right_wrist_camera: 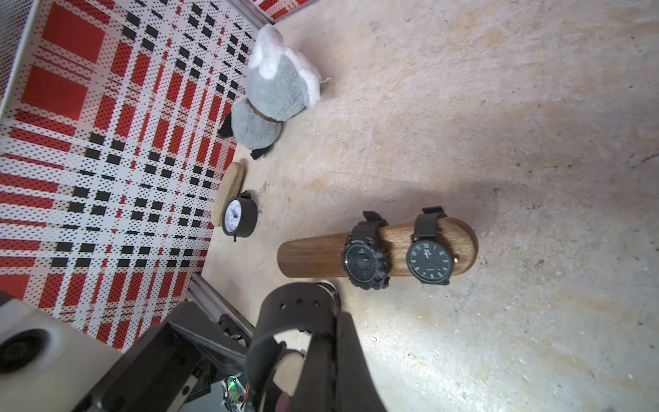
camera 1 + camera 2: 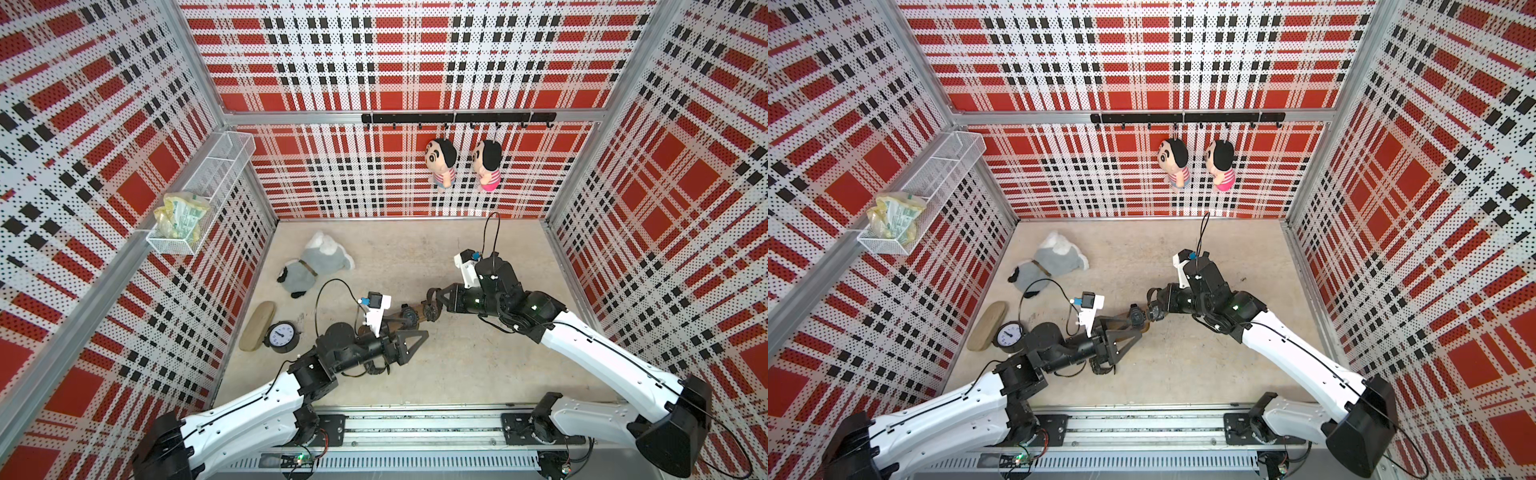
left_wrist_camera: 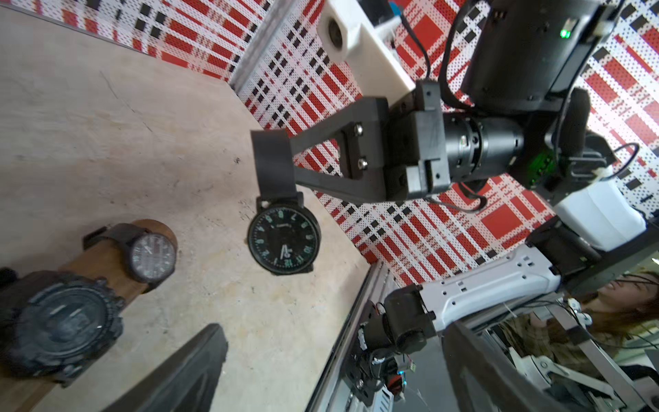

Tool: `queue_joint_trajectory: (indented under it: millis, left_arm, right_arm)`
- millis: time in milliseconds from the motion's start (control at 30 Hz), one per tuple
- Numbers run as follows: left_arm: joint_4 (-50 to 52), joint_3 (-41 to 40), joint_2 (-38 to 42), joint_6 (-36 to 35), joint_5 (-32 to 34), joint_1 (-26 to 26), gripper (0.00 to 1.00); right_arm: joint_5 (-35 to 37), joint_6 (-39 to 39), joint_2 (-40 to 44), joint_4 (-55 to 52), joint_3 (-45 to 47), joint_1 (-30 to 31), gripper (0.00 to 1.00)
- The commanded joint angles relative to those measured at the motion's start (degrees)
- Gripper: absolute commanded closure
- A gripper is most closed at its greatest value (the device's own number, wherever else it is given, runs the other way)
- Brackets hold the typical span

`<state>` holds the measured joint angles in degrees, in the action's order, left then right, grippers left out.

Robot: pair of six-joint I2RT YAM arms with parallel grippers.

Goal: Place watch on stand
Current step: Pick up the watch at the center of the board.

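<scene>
The brown wooden stand (image 1: pixel 313 257) carries two black watches, a chunky one (image 1: pixel 363 262) and a flat round-faced one (image 1: pixel 429 262). A third black watch (image 3: pixel 284 242) hangs by its strap (image 1: pixel 296 321) from my right gripper (image 3: pixel 274 167), which is shut on the strap just past the stand's round end (image 3: pixel 157 228). In both top views the right gripper (image 2: pixel 432 296) sits at that end of the stand (image 2: pixel 419 319). My left gripper (image 2: pixel 415 322) is open and empty above the stand, its fingers (image 3: pixel 185 371) wide apart.
A grey plush dog (image 2: pixel 316 264) lies at the back left. A black alarm clock (image 2: pixel 282 336) and a beige oval board (image 2: pixel 257 326) stand by the left wall. A wire basket (image 2: pixel 195 208) hangs on that wall. Two dolls (image 2: pixel 440 162) hang on the back wall.
</scene>
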<state>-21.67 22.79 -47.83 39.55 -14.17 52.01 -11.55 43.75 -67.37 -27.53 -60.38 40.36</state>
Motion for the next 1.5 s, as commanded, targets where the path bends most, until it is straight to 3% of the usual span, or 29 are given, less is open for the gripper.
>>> queue_joint_trajectory:
  millis: [0,300,1033,1467]
  left_arm:
    - [-5.7,0.2,-1.1,-1.0,1.2,0.5,0.02]
    - [-7.2,2.2,-4.8,-1.4,4.8,-0.8,0.01]
    - [-8.6,3.3,-9.2,2.8,1.5,-3.2,0.23]
    - [-8.6,5.1,-11.8,4.0,-0.7,-3.2,0.29]
  right_arm:
    - [-3.8,-1.0,1.6,1.1,-2.0,-0.3,1.0]
    - [-4.9,-2.2,1.1,-0.4,-4.4,-0.3,1.0]
    - [-2.6,-3.6,-1.3,-2.4,-3.8,0.8,1.0]
    - [0.3,-4.5,-3.2,-3.7,-5.9,1.8,1.0]
